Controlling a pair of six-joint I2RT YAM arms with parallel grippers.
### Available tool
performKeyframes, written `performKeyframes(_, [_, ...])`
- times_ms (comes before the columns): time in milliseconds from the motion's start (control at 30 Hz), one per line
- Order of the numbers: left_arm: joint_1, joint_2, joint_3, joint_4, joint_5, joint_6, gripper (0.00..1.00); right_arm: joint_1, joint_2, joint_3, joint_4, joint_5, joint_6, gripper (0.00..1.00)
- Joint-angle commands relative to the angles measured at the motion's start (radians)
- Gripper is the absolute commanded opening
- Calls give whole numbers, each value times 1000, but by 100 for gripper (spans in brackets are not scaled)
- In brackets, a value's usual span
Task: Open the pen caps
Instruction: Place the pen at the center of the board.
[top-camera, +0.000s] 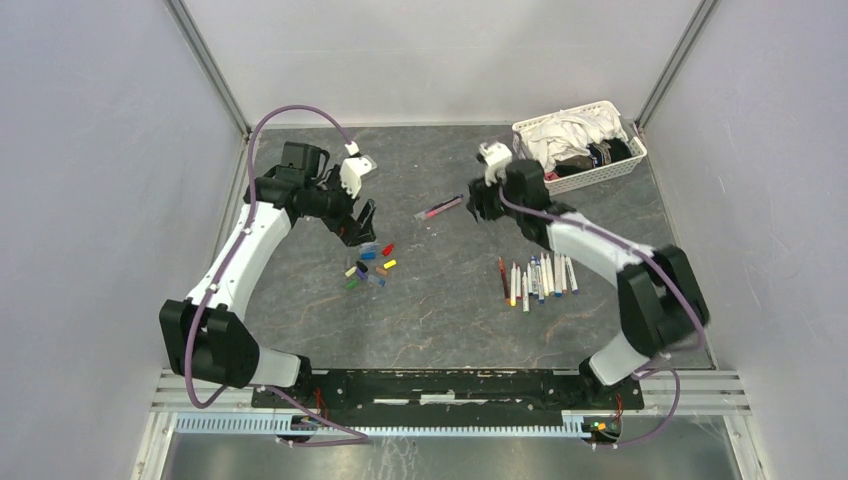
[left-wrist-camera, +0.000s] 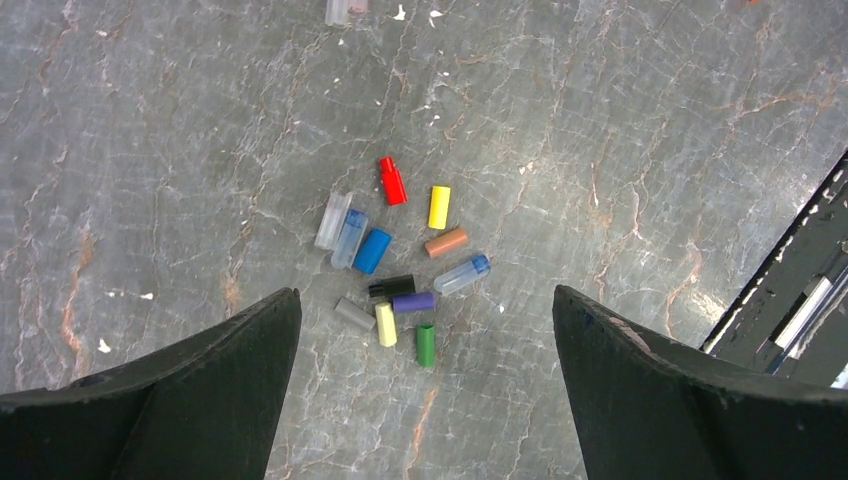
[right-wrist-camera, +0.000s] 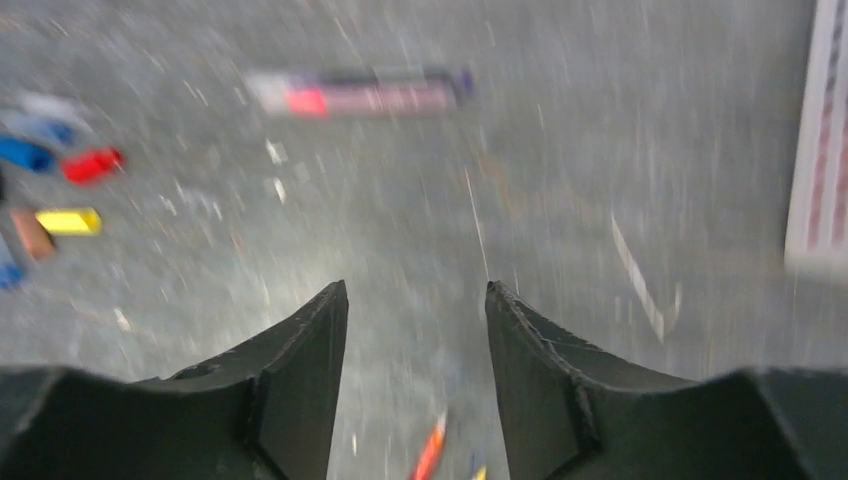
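grey marbled table (top-camera: 440, 300), pen caps (left-wrist-camera: 371, 250) loose under parted left pincer (left-wrist-camera: 425, 291), right pincer (right-wrist-camera: 416, 283) apart, pen (right-wrist-camera: 360, 92) label blurred

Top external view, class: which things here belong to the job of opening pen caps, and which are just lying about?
Belong to the job: pen caps, heaped left of centre; row of pens on the right; two pens near mid-table.
Just lying about: white basket at the far right; cloths inside it.
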Motion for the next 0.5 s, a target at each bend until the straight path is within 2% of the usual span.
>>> performKeyframes(0, [23,-51,11,-18,46,-23,100,0,213,272,29,-157,-179,60])
performKeyframes(267, [31,-61,-34,-23,61,-11,100,1,601,683,-11,-176,-158,60])
performKeyframes(467, [33,-56,-28,-23,105,-19,100,2,777,833,-25,-190,-109,61])
